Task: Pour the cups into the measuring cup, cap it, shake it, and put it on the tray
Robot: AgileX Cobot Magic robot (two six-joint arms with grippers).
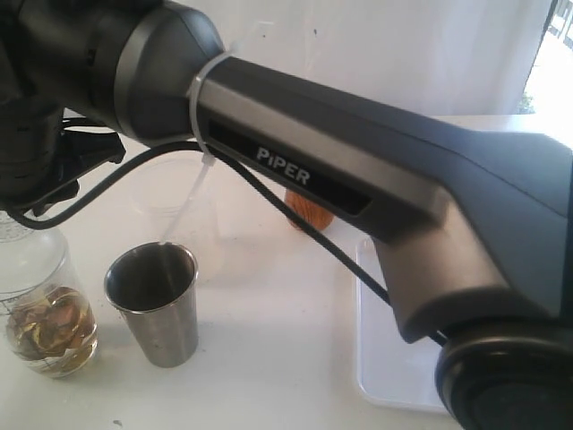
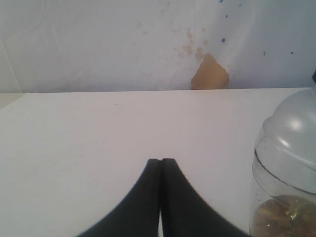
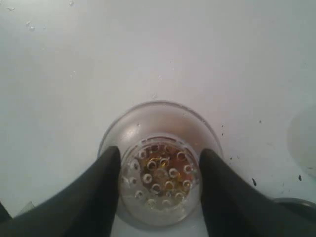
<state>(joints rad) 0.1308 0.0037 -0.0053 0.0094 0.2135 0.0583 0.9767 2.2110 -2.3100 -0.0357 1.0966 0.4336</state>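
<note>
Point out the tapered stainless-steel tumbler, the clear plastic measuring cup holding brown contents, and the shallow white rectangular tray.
Tapered stainless-steel tumbler (image 1: 159, 313): exterior view, on its outer side wall.
Clear plastic measuring cup (image 1: 40, 262): exterior view, on the clear wall above the brown contents.
Shallow white tray (image 1: 394, 363): exterior view, on its bare floor.

On the table (image 1: 269, 358), the measuring cup (image 1: 45, 313) stands near left, the tumbler (image 1: 157, 309) just right of it, a plastic cup (image 1: 175, 202) behind the tumbler, the wooden cup (image 1: 309, 213) farther right, and the tray (image 1: 385, 358) near right.

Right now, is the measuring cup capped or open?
Capped. A clear domed lid sits on the measuring cup, and the right fingers grip its perforated top.
</note>
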